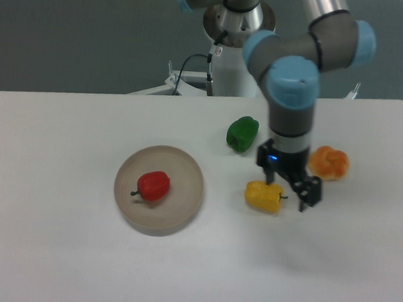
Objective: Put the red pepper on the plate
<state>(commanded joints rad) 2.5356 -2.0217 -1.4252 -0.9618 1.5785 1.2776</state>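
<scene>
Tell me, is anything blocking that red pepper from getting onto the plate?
No, nothing blocks it. The red pepper already lies on the plate, and the gripper hangs off to the side by the yellow pepper.

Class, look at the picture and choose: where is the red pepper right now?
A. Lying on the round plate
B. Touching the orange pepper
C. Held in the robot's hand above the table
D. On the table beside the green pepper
A. The red pepper lies on the plate, while the hand is away over by the yellow pepper, holding nothing.
</scene>
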